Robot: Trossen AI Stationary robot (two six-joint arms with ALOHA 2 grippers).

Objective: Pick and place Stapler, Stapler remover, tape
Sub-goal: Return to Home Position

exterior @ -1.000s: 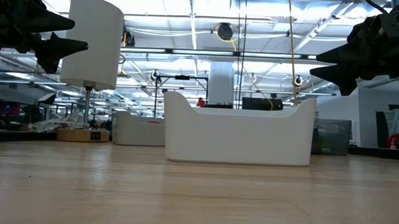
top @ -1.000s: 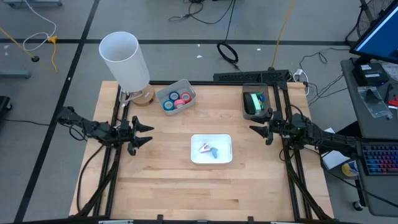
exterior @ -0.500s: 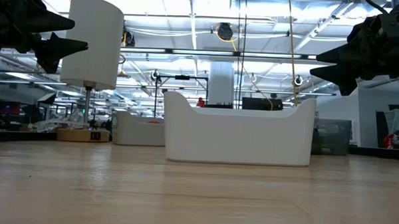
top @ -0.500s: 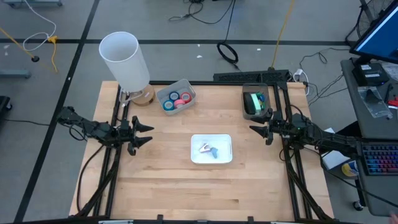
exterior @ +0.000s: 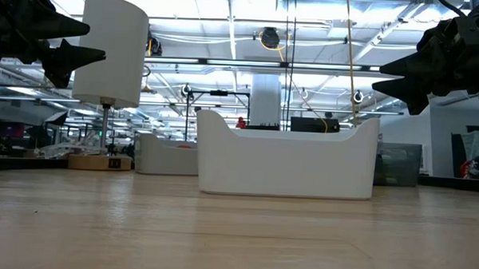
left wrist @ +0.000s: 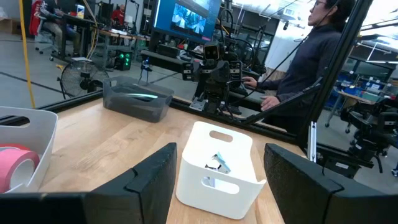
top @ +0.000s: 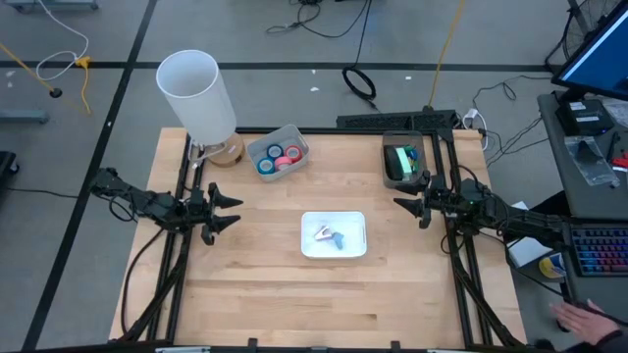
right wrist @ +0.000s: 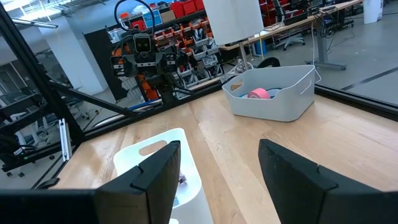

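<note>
Red and blue tape rolls (top: pixel 279 158) lie in a pale bin (top: pixel 294 139) at the table's far side, left of centre. A dark grey bin (top: pixel 402 177) at the far right holds a green thing (top: pixel 400 159); whether it is the stapler I cannot tell. In the middle, a white bin (top: pixel 334 253) holds a small silver and blue item (top: pixel 330 235), perhaps the stapler remover. My left gripper (top: pixel 228 211) hangs open at the left edge, pointing level at the white bin. My right gripper (top: pixel 404 204) hangs open at the right edge, also pointing level at that bin.
A white cylinder lamp (top: pixel 196 93) stands at the far left corner on a wooden base (top: pixel 228 153). Black frame rails run along both sides of the table. A person (left wrist: pixel 317 56) stands beyond the right edge, and a hand (top: pixel 589 316) shows off the near right corner.
Both arms have kept still. A person's hand has come into the high view off the table's near right corner.
</note>
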